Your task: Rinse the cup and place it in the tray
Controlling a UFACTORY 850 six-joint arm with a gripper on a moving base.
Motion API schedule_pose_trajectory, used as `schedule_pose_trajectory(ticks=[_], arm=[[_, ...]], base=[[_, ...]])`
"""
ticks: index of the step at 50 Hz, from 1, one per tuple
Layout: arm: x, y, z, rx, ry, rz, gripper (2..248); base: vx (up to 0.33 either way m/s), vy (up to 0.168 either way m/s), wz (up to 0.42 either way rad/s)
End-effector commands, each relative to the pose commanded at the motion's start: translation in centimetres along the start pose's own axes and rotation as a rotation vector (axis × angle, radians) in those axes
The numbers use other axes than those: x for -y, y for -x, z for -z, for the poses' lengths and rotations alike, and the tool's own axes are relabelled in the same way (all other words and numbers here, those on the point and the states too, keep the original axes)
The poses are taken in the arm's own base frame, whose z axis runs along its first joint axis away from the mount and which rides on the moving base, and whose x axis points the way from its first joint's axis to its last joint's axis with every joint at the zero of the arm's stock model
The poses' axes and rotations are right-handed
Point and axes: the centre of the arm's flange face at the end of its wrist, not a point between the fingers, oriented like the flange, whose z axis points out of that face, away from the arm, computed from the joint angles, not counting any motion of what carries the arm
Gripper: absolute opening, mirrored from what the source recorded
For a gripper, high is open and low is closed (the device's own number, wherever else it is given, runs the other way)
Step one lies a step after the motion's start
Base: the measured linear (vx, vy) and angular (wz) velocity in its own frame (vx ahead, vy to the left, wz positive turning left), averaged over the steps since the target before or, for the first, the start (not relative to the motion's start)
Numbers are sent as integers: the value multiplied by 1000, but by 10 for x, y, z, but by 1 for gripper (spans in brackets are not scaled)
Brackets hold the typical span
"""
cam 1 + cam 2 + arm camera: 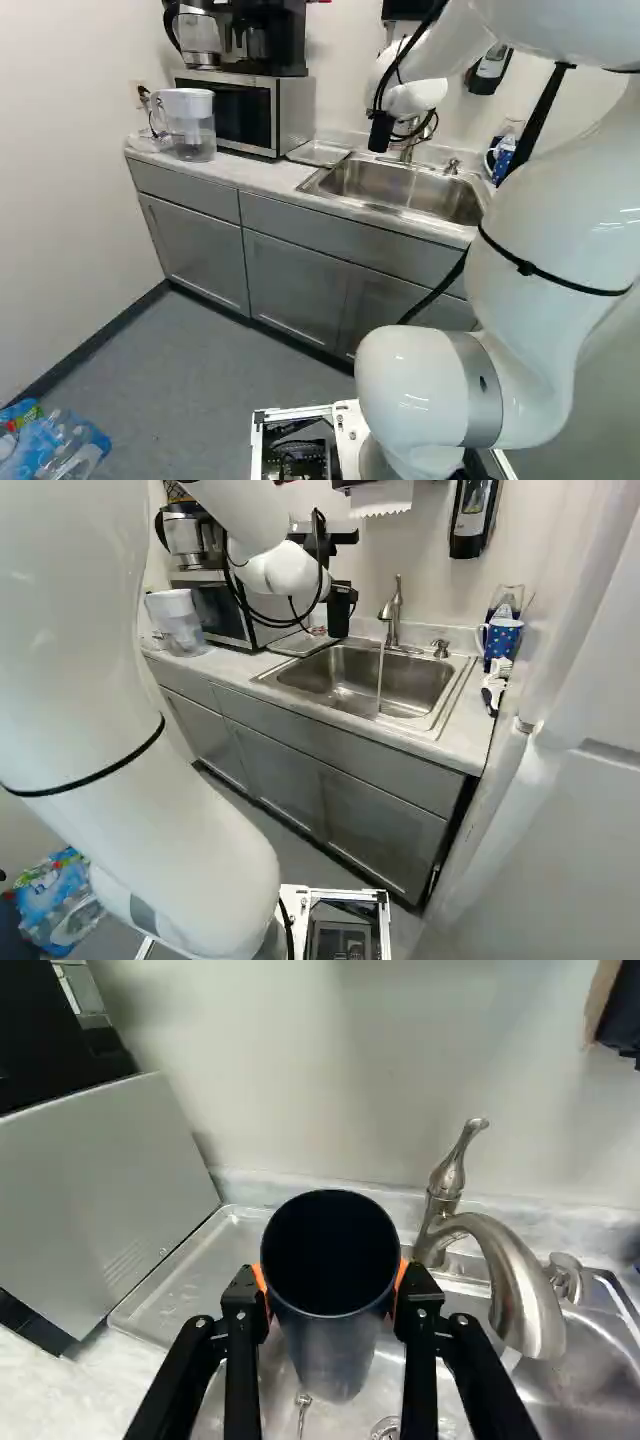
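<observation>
- Far left in the right base view you have the pitcher (pixel 178 625), then the microwave (pixel 250 110). Both are just counter neighbours, but the microwave stands beside your tray route.
- Next is the tray (pixel 205 1270), lying flat between microwave and sink (pixel 410 680). It's your drop spot, off to the microwave side of the gripper (pixel 330 1285).
- Your gripper is clamped on the black cup (pixel 328 1345), with orange pads (pixel 261 1280) against both sides. Cup's up in the air near the sink's tray-side back corner, not set on anything (only one arm here, so no choice of hand).
- Cup's long axis is close to vertical: mouth up, narrower base down. Gripper grabs it across that axis, near the rim.
- Right of the cup is the faucet (pixel 500 1260), with a water stream (pixel 380 685) dropping into the basin. You're clear of it: the cup hangs on its tray side, out of the water.
- Can't tell whether the cup's been rinsed; inside is too dark. If not, you'd bring it toward the stream, below the spout, then tip it to drain. If done, go the other way to the tray. I'd watch for clipping the spout with the rim.
- Far right, the blue mug (pixel 502 638) looks out of play.
</observation>
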Motion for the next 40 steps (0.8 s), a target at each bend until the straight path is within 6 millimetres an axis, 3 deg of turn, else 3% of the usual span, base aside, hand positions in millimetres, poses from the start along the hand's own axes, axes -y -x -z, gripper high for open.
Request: schedule_pose_trajectory(ticks=[40], arm=[[56, -8, -44, 1, -90, 27, 125]], base=[[0, 0, 0]])
